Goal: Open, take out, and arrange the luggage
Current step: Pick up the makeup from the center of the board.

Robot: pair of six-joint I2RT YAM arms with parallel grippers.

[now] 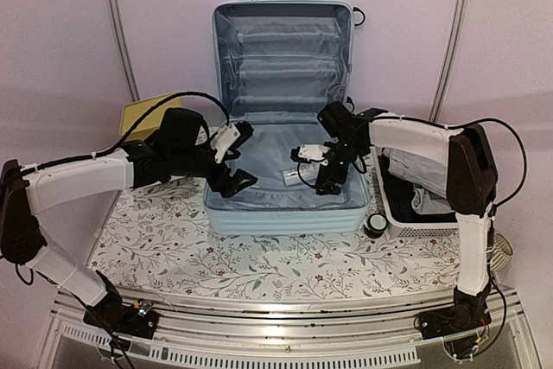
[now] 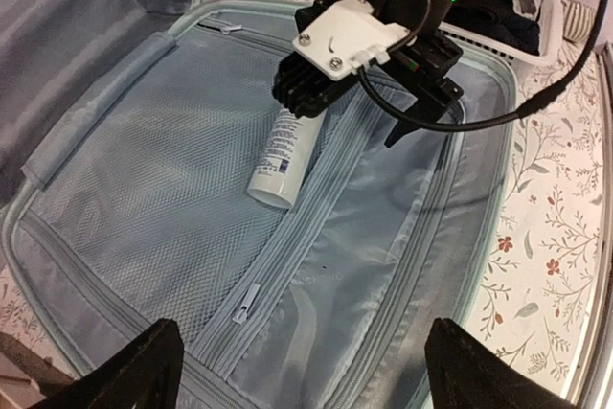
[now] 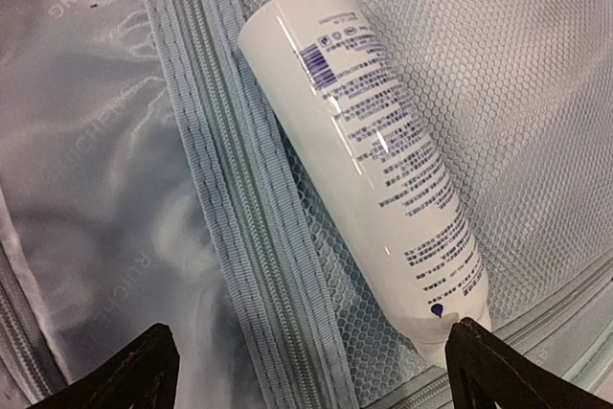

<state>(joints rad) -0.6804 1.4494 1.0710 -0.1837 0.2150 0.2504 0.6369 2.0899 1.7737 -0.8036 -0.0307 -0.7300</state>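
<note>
The pale mint-blue hard-shell suitcase (image 1: pixel 285 218) lies open, its white plastic tube (image 3: pixel 369 155) not yet out, with the right gripper (image 1: pixel 327 183) wide at the tube's 3 o'clock and the left gripper (image 1: pixel 235 183) wide at 9.

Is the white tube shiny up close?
Right wrist view: the tube fills part of the frame, and no bright streak of glare runs along its glossy side; left wrist view: the tube is smaller, with little glare; top view: soft, even light on the luggage.
</note>
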